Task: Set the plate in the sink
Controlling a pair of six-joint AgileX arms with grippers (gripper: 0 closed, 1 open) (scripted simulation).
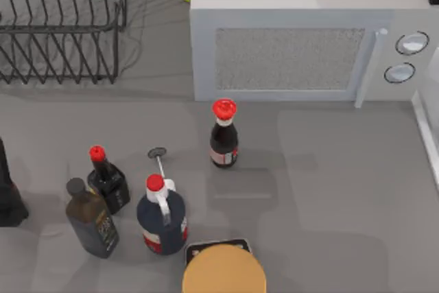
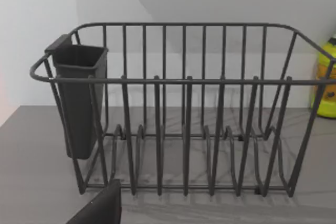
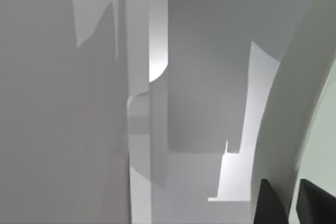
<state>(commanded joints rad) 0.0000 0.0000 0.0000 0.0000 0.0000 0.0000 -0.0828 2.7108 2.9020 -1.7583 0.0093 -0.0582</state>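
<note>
- Plate (image 3: 323,129) is up in our right gripper (image 3: 294,208), and the right wrist view has its pale green face and curved rim close against the camera.
- Two dark fingertips (image 3: 270,205) straddle that rim, so we judge the grip clamped on the plate.
- Carry looks only just begun, with the way to the rack, the lowering and release left.
- Sink (image 1: 426,132) shows as a white rim at the table's right edge in the top view; we cannot tell what is in its basin.
- Dish rack (image 2: 184,81) stands at the far left with no dishes in its slots.
- Dark cutlery cup (image 2: 79,98) hangs on the rack's end, contents hidden.
- Microwave (image 1: 288,60) sits shut between rack and sink.
- Our left arm (image 1: 8,193) waits at the left edge; its grip we cannot tell.
</note>
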